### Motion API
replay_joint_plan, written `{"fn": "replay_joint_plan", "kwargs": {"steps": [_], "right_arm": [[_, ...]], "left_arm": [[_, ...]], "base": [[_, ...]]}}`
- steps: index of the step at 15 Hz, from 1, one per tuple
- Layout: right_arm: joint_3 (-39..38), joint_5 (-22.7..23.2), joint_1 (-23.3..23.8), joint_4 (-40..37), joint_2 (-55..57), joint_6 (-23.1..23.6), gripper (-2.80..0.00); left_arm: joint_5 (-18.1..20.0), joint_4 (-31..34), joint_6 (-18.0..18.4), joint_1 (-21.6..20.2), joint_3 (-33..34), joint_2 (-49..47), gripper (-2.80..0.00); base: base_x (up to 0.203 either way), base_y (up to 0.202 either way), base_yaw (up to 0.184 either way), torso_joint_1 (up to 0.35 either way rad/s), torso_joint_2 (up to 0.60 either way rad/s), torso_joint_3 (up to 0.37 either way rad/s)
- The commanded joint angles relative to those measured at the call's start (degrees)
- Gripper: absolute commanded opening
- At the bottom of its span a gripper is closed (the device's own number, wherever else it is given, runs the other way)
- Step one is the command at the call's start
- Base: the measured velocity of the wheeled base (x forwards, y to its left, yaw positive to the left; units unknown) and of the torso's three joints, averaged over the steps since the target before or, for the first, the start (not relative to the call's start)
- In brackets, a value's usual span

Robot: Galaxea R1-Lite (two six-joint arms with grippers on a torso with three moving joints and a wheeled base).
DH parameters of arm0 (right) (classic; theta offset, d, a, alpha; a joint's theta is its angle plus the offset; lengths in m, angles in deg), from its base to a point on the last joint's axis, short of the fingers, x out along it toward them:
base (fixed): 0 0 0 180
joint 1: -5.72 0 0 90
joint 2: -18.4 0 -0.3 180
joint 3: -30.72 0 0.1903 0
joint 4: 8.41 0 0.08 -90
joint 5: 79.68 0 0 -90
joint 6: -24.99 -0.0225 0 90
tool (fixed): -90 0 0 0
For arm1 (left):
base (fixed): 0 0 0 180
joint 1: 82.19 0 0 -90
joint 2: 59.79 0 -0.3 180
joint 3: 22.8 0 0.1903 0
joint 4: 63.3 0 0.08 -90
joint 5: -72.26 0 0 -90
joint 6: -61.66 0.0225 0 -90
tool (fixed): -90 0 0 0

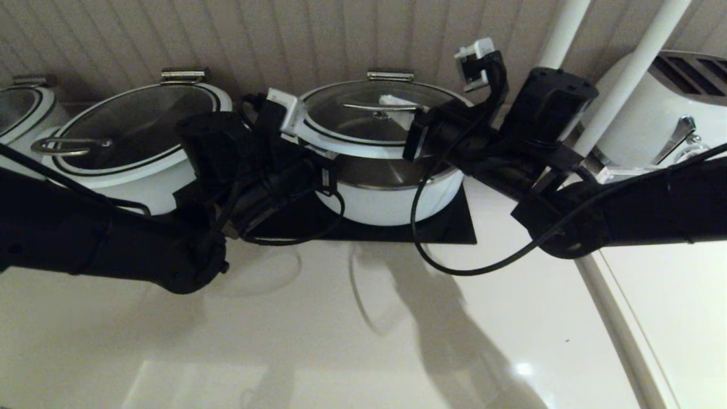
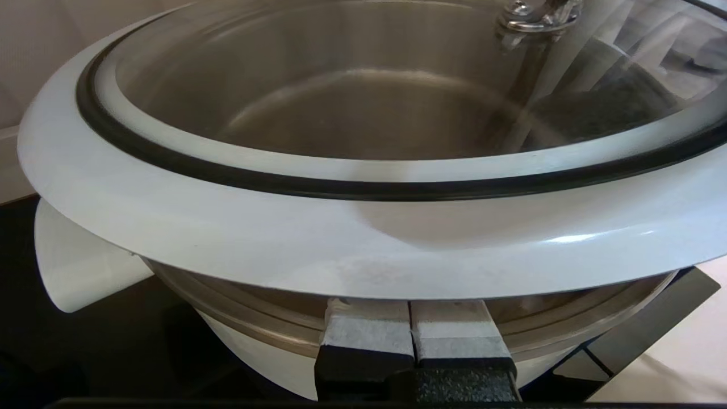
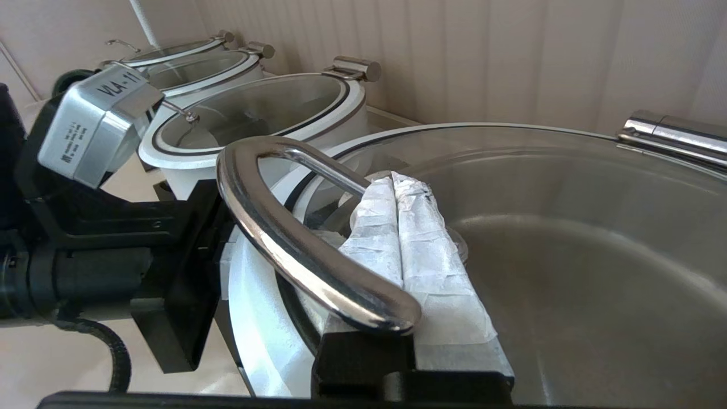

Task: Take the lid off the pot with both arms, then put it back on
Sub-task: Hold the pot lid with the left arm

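The white pot (image 1: 392, 201) stands on a black mat (image 1: 454, 227) at the middle back. Its glass lid (image 1: 352, 122) is tilted up at the front on its steel hinge (image 1: 390, 75), so the steel inside (image 1: 386, 170) shows in the gap. My left gripper (image 2: 410, 304) is shut, its fingers pressed together under the lid's white rim (image 2: 363, 238), above the pot's rim (image 2: 255, 318). My right gripper (image 3: 392, 179) is shut, its taped fingers (image 3: 420, 261) pushed under the lid's steel handle (image 3: 295, 250); it also shows in the head view (image 1: 400, 108).
A wider white pot with a loop-handled lid (image 1: 136, 122) stands close on the left, and another pot (image 1: 23, 108) beyond it. A white appliance (image 1: 670, 108) and two white poles (image 1: 630, 74) stand on the right. A ribbed wall (image 1: 318, 34) runs right behind.
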State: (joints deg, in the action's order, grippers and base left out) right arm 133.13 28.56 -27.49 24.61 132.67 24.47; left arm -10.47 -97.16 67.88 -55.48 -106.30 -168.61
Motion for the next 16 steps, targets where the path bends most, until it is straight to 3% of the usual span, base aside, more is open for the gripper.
{"fn": "replay_joint_plan", "kwargs": {"steps": [1,16], "right_arm": [[-0.51,0.13,-0.02,0.38,-0.37,-0.01,-2.80],[-11.63,0.22,0.18,0.30,-6.97,-0.01,-2.80]], "left_arm": [[0.03,-0.35,0.02,0.01,-0.07,-0.08,-2.80],[0.03,-0.35,-0.02,-0.08,-2.97,-1.89,-2.80]], "base": [[0.000,0.000,0.000,0.000,0.00,0.000],[0.000,0.000,0.000,0.000,0.00,0.000]]}}
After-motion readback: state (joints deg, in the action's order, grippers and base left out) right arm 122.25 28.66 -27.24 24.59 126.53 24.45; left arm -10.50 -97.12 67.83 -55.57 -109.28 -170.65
